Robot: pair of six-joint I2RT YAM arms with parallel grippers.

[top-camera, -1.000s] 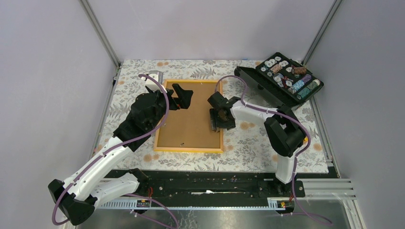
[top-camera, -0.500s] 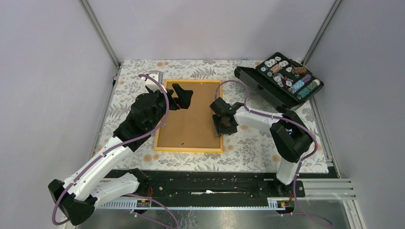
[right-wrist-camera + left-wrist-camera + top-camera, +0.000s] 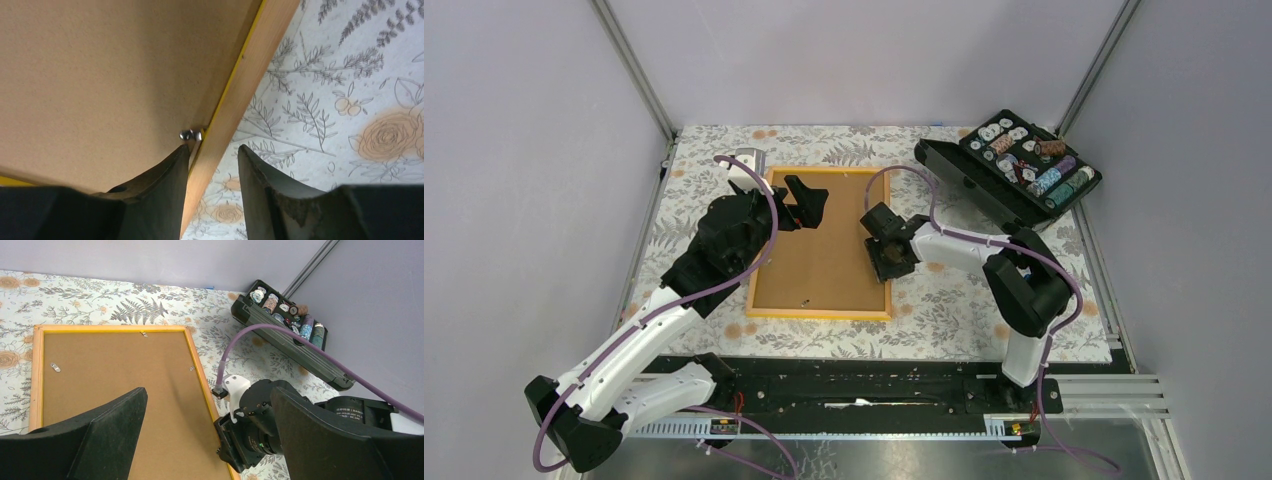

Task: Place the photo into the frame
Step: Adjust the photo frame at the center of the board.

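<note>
On the floral tabletop (image 3: pixel 954 310) we find the thin orange-yellow frame (image 3: pixel 819 314) flat, brown photo back (image 3: pixel 824 262) upward, long axis near-to-far; right tool (image 3: pixel 212 150) straddles its rail, unclosed; left tool (image 3: pixel 209 392) open.

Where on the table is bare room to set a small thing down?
Bare cloth: between the frame and the back wall; between the frame and the arm bases. Crowded: at the right gripper astride the frame's right rail, by the black case.
</note>
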